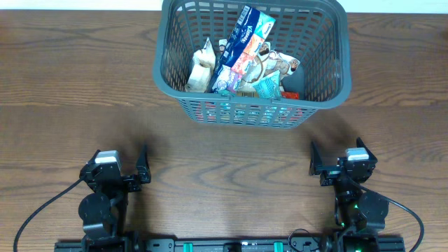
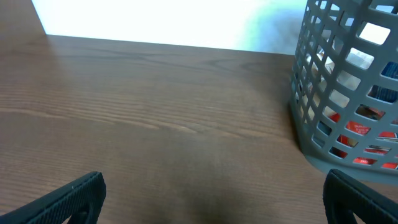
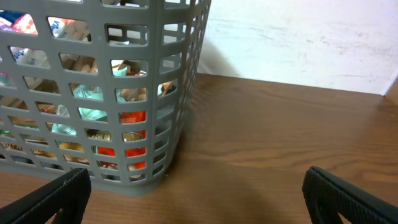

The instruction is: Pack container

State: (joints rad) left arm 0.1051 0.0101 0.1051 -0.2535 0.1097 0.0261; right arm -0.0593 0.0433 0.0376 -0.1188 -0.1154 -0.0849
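Note:
The container (image 1: 166, 77) is a dark grey slotted basket at the far middle of the wooden table. Inside lie several packets, among them a long blue one (image 1: 241, 45), a beige bag (image 1: 201, 66) and a teal one (image 1: 267, 85). My left gripper (image 1: 117, 166) rests near the front left, open, with nothing between its fingers. My right gripper (image 1: 341, 159) sits near the front right, also open and empty. In the left wrist view the container (image 2: 323, 106) stands ahead to the right of the left gripper (image 2: 211, 199). In the right wrist view the container (image 3: 93, 81) stands ahead to the left of the right gripper (image 3: 199, 199).
Bare brown wood (image 1: 231, 168) lies between the two arms and the basket. A white wall (image 3: 298, 37) rises behind the table's far edge. Red and orange packets (image 3: 132, 117) show through the basket's lower slots.

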